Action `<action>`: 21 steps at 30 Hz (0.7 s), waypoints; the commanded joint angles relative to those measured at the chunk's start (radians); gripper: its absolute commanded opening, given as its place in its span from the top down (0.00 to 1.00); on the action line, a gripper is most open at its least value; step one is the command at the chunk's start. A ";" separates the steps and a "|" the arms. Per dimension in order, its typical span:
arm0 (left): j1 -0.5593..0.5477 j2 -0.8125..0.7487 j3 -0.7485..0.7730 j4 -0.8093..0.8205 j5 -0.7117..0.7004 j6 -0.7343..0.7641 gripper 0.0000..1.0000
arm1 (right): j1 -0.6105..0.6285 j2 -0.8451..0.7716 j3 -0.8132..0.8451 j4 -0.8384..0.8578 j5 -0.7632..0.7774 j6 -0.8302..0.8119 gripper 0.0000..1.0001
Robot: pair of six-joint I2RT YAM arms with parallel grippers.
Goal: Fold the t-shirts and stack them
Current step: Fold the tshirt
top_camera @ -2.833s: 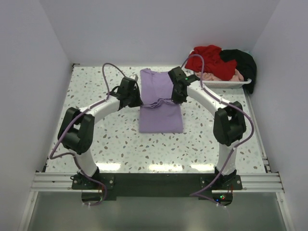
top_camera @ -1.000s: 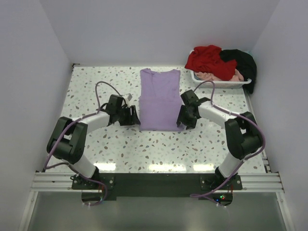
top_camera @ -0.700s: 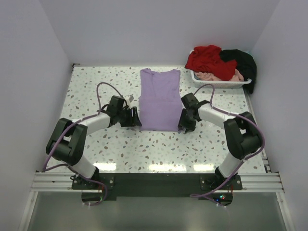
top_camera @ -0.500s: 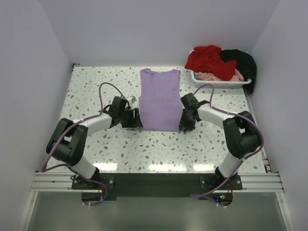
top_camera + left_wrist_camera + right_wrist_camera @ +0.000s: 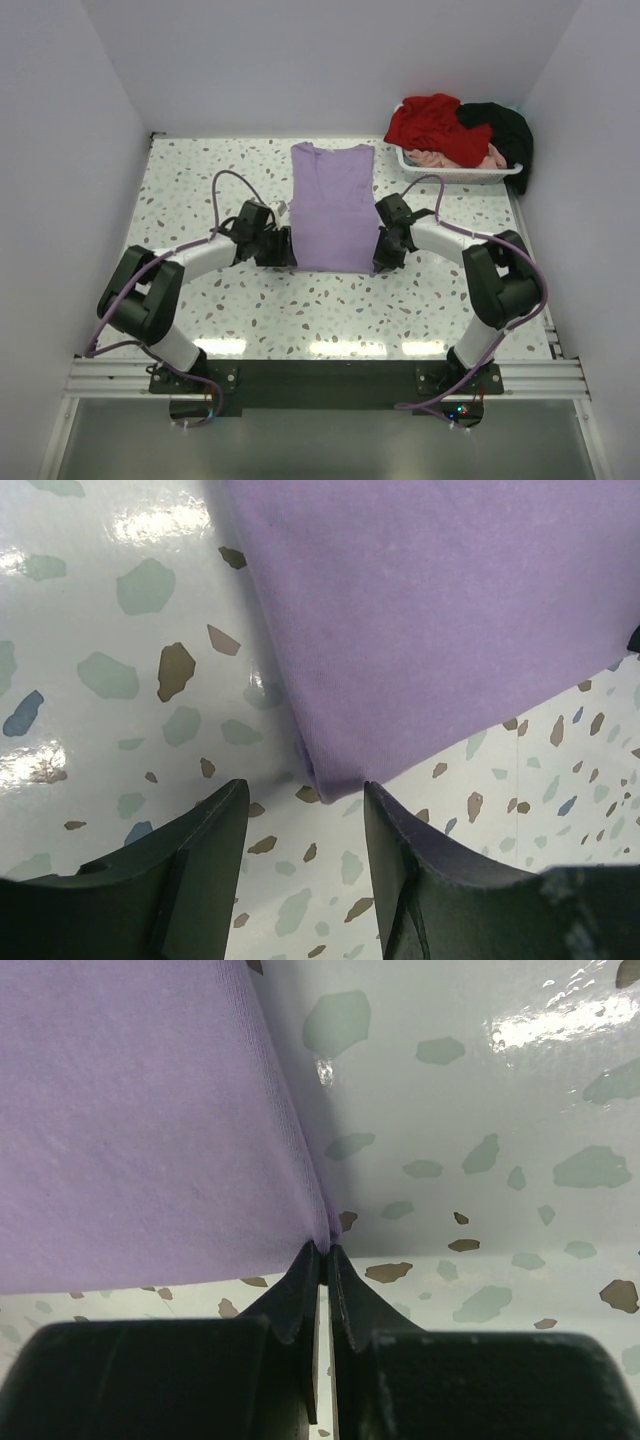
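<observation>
Top external: the purple shirt (image 5: 333, 208) lies flat on the speckled table (image 5: 190, 180), a long narrow rectangle with its collar at the far end. My left claw (image 5: 284, 254) sits at its near left corner, my right claw (image 5: 380, 258) at its near right corner. The red shirt (image 5: 435, 120), black shirt (image 5: 503, 128) and pink shirt (image 5: 450, 158) are heaped unfolded in and over the white tray (image 5: 460, 177) at the far right.

Left wrist: my left claw stands partway open, its dark fingers (image 5: 200, 870) astride the corner, holding nothing. The cloth is soft, matte and doubled at the edge; the table is hard and glossy. Closing from here, I judge I might catch only the tip or the top layer, and the fold would slide apart on lifting.

Right wrist: my right claw is pinched tight on the very corner of the purple shirt, only a sliver of hem between the tips. So thin a bite could slip free, and one corner lifted alone would skew the fold
</observation>
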 commanded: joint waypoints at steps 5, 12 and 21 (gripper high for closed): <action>-0.025 0.024 0.006 0.030 0.005 -0.006 0.46 | 0.003 0.006 -0.019 0.007 0.007 0.001 1.00; -0.030 0.081 -0.005 0.058 0.000 -0.003 0.53 | 0.002 0.008 -0.016 0.007 0.005 -0.007 1.00; -0.047 0.116 0.001 0.038 -0.012 0.001 0.66 | 0.003 0.003 -0.002 -0.001 0.005 -0.012 1.00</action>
